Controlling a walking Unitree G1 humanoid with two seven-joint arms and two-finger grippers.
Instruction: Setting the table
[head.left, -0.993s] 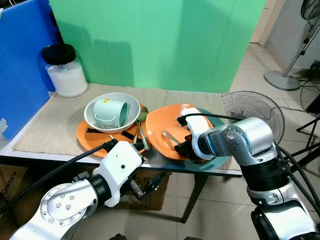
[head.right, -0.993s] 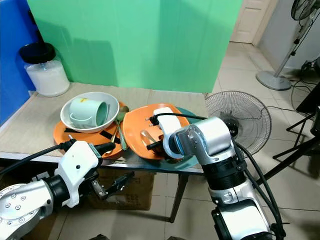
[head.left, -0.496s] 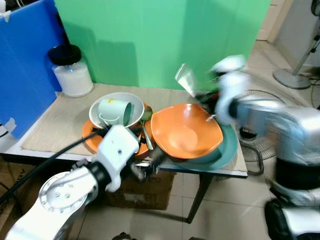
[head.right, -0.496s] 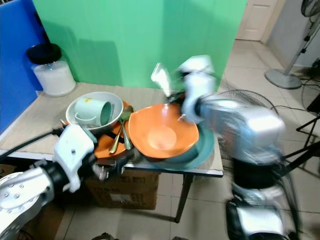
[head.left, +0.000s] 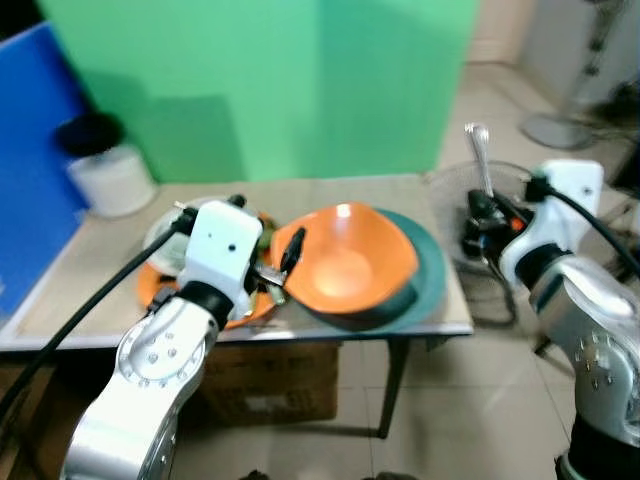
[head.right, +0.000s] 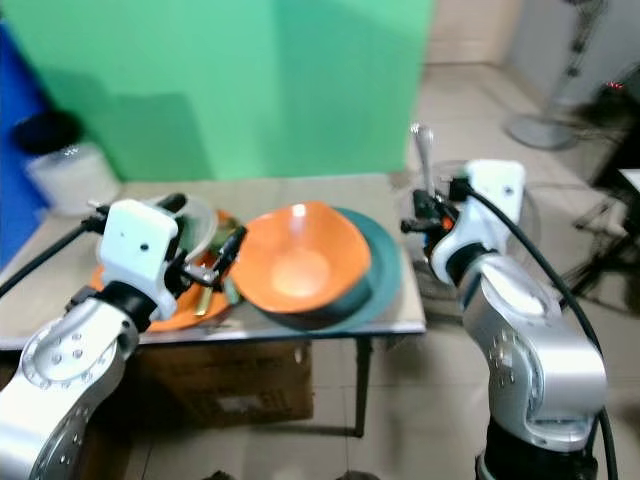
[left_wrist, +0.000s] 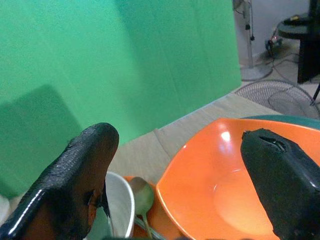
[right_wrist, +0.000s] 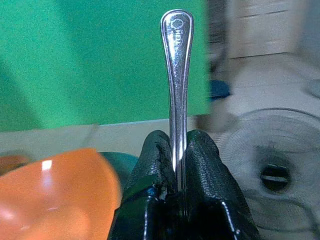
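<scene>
The right gripper (right_wrist: 177, 150), raised beside the surface (head.left: 120, 300), has its fingers clamped on a spoon (right_wrist: 176, 60) held upright, handle up. Thin, stiff polished steel looks light but slippery; pinching across the flat shank suits it. The left gripper (left_wrist: 175, 165) hovers, fingers apart, left of the orange bowl (head.left: 345, 265) on a teal plate (head.left: 425, 280).
</scene>
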